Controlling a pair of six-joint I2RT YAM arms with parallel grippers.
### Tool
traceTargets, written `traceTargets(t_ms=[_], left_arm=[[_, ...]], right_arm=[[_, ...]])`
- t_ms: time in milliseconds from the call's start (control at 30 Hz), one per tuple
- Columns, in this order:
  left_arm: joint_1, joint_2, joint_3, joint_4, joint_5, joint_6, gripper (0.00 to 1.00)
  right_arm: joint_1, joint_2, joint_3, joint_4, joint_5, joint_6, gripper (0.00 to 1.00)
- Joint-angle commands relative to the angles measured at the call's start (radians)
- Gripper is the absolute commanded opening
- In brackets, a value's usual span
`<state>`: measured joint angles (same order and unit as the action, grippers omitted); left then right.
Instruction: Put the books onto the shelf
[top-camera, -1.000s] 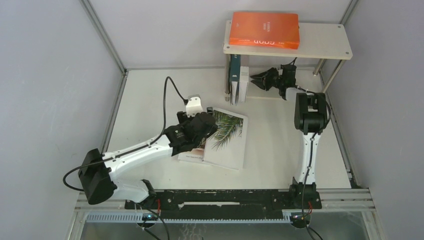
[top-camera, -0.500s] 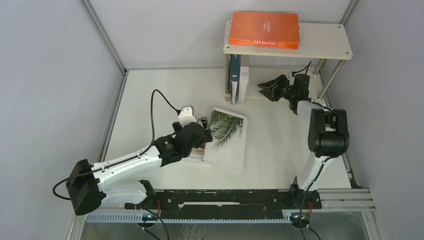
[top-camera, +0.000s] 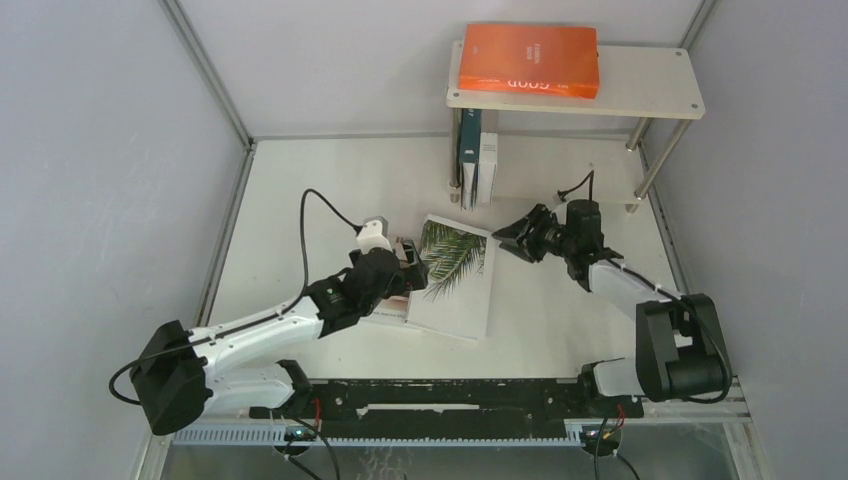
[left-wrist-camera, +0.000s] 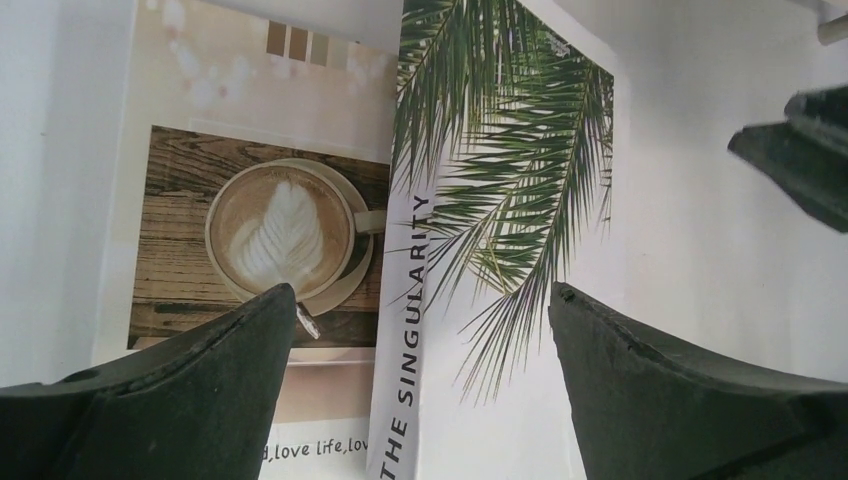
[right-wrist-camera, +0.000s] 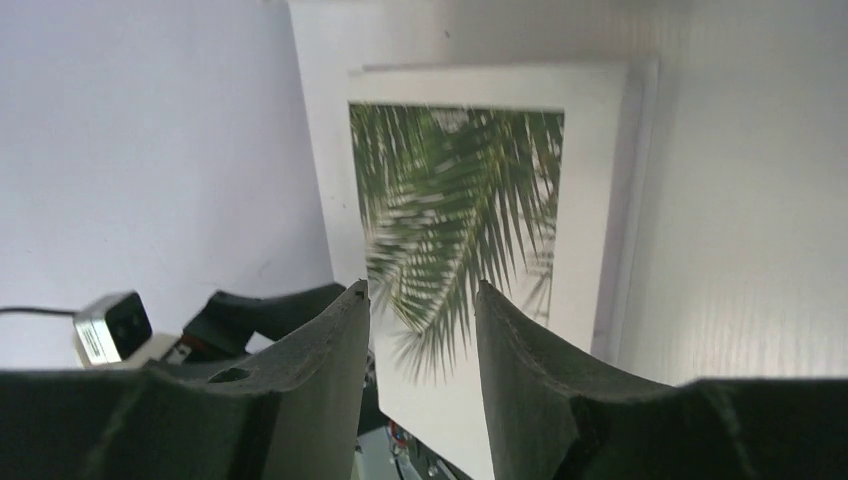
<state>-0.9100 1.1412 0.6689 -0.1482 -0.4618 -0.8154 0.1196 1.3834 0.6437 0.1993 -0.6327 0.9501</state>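
So, 1 orange bk (top-camera: 528, 58) atop shelf (top-camera: 650, 85); 2 upright bks (top-camera: 467, 160) (top-camera: 487, 165); 2 flat bks (top-camera: 455, 275) (left-wrist-camera: 250, 200).

right gripper (top-camera: 508, 238): moved from under the shelf (top-camera: 640, 95) to beside the palm leaf book (top-camera: 458, 280)
left gripper (top-camera: 412, 265): drawn back off this book, jaws wider

"THE SINGULARITY" runs along the spine edge of the white book with the green palm leaf (left-wrist-camera: 500, 200). The white coffee-cup photo book (left-wrist-camera: 250, 150) shows "love life". The bright orange book (top-camera: 527, 58) carries "GOOD", upside down.
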Motion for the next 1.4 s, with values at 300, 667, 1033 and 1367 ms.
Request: traceTargets(t_ms=[300,667,1033,1367], left_arm=[[0.111,0.07,-0.094,0.26,0.22,-0.041,1.0],[0.149,0.167,-0.069,0.338,0.324,-0.036,1.0],[0.17,0.228,-0.084,0.412,0.383,-0.06,1.0],[0.169,0.261,-0.079,0.477,0.484,-0.054,1.0]], right_arm=[[0.107,-0.12,-0.105,-0.084,0.171,-0.056,0.45],[0.121,-0.07,-0.105,-0.146,0.263,-0.06,0.19],[0.172,0.053,-0.088,-0.099,0.247,-0.048,0.13],[0.237,0.134,-0.014,-0.096,0.238,-0.039,0.12]])
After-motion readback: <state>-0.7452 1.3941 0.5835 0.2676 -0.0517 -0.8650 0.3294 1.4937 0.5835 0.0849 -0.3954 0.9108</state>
